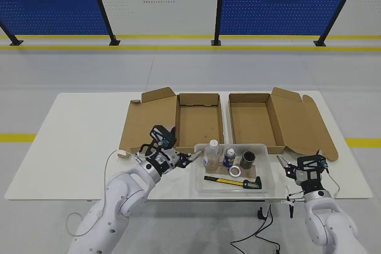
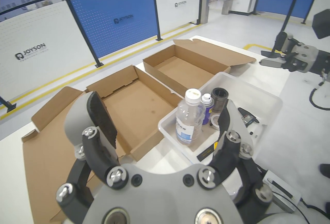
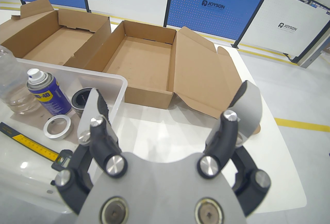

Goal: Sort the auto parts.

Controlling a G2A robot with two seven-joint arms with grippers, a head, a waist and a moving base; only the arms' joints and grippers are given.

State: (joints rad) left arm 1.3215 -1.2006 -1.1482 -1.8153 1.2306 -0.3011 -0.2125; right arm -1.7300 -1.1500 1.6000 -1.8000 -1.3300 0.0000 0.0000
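Observation:
A clear plastic tray (image 1: 267, 150) near the table's front edge holds a clear bottle (image 1: 211, 154), a blue spray can (image 1: 229, 157), a dark cylinder (image 1: 248, 158), a metal ring (image 1: 235, 171) and a yellow-and-black caliper (image 1: 232, 182). My left gripper (image 1: 173, 153) hovers open just left of the tray, nothing between its fingers; its wrist view faces the bottle (image 2: 188, 119) and can (image 2: 207, 109). My right gripper (image 1: 302, 162) stands open to the right of the tray, holding nothing. From its wrist view the ring (image 3: 56, 127), cylinder (image 3: 80, 101) and can (image 3: 47, 94) lie close by.
Two open cardboard boxes, left (image 1: 199, 124) and right (image 1: 254, 124), sit behind the tray with their lids folded outward. A small round thing on a white cable (image 1: 122, 153) lies left of the left arm. Black cables (image 1: 263, 219) hang off the front edge.

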